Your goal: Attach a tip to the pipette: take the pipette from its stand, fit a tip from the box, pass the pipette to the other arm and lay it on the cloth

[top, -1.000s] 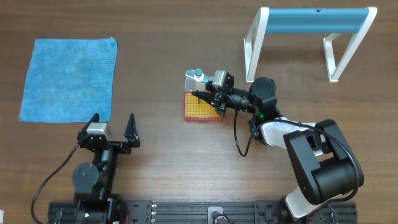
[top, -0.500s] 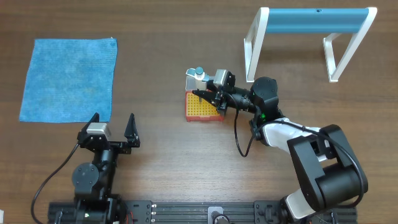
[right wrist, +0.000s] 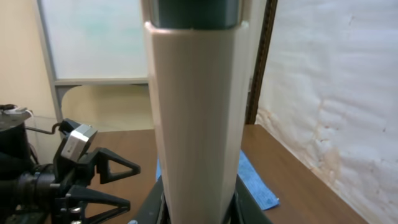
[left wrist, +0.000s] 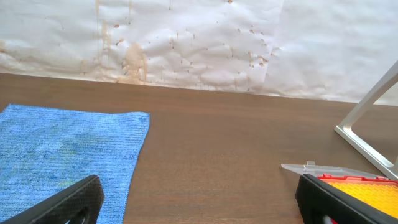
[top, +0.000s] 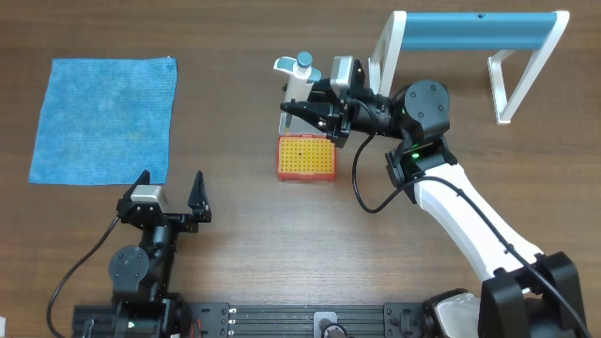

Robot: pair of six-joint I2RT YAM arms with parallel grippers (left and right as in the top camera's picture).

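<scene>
right tool (top: 308, 109) grips pipette (right wrist: 196, 112) near tip box (top: 306, 158).

On my top feed the right pincer (top: 305, 105) has lifted away from the tip box (top: 306, 157) with the pipette (top: 299, 75) clamped in it. It now shows well farther up the picture than a second ago, when it sat low against the box's far edge. The right arm (top: 470, 216) has stretched out from its folded pose, and the box's yellow grid, partly hidden by the pincer before, now lies fully uncovered on the desk (top: 235, 235).
</scene>
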